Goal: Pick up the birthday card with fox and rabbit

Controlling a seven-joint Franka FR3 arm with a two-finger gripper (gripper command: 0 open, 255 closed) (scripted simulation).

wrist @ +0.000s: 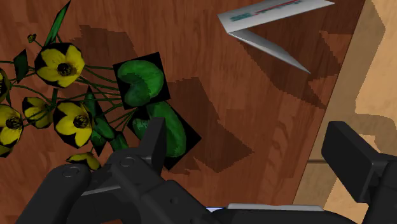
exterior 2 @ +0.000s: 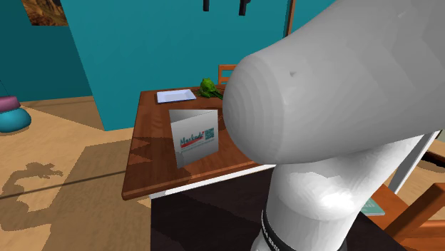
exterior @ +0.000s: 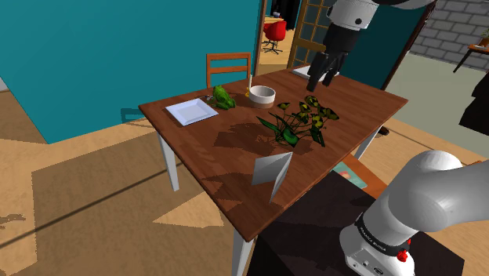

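Note:
The birthday card (exterior: 272, 171) stands folded and upright near the table's front edge in the shoulder view, showing a plain grey-white face. From the second exterior view the card (exterior 2: 194, 137) shows teal and red print. My black gripper (exterior: 323, 74) hangs high over the table's far side, well away from the card, beyond the flowering plant. Its two fingertips poke down at the top of the second exterior view, gripper (exterior 2: 225, 5). In the wrist view the gripper (wrist: 254, 153) is open with bare wood between the fingers (wrist: 156, 143), and the card (wrist: 273, 19) lies far ahead by the table edge.
A plant with yellow flowers (exterior: 302, 121) sprawls mid-table between gripper and card. A white bowl (exterior: 262, 95), a green object (exterior: 223, 97) and a white square plate (exterior: 191, 110) sit toward the far left. A wooden chair (exterior: 228, 69) stands behind the brown table (exterior: 235, 196).

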